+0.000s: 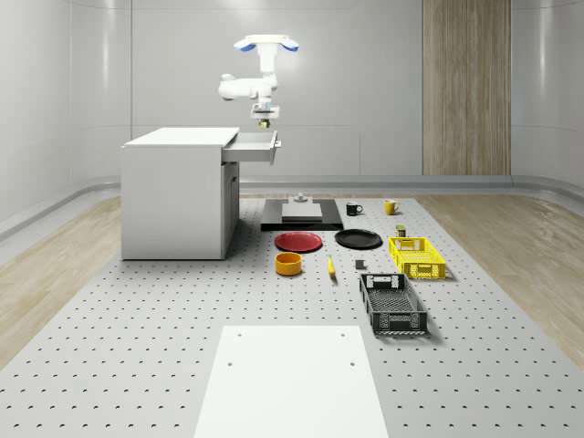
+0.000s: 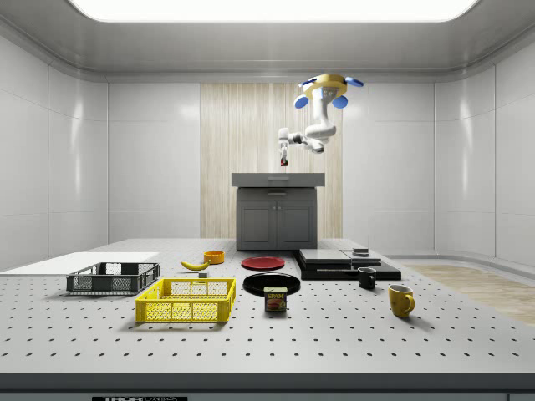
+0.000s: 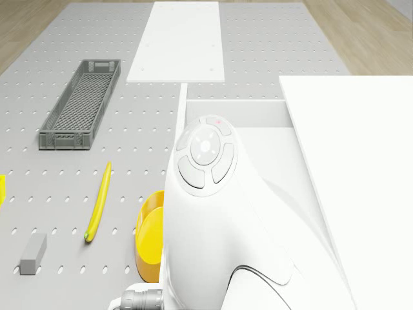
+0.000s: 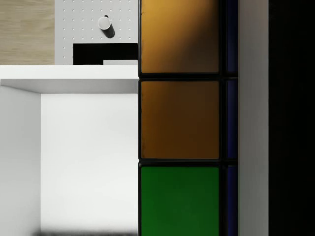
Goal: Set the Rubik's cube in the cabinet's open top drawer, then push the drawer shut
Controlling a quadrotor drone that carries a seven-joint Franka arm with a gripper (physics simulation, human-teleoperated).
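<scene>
The Rubik's cube (image 4: 179, 120) is pinched in the gripper (image 1: 265, 119), just above the white inside of the open top drawer (image 1: 254, 146) of the cabinet (image 1: 178, 196). The drone (image 1: 265, 44) hovers over the drawer. In the side view, "SPAM" is read on a can (image 2: 276, 299) beside the yellow crate (image 2: 185, 301).

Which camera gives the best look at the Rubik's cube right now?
The wrist view: the Rubik's cube looms close, orange and green tiles plain, over the open drawer. In the whole-scene view it is a speck under the gripper; likewise the side view.
</scene>
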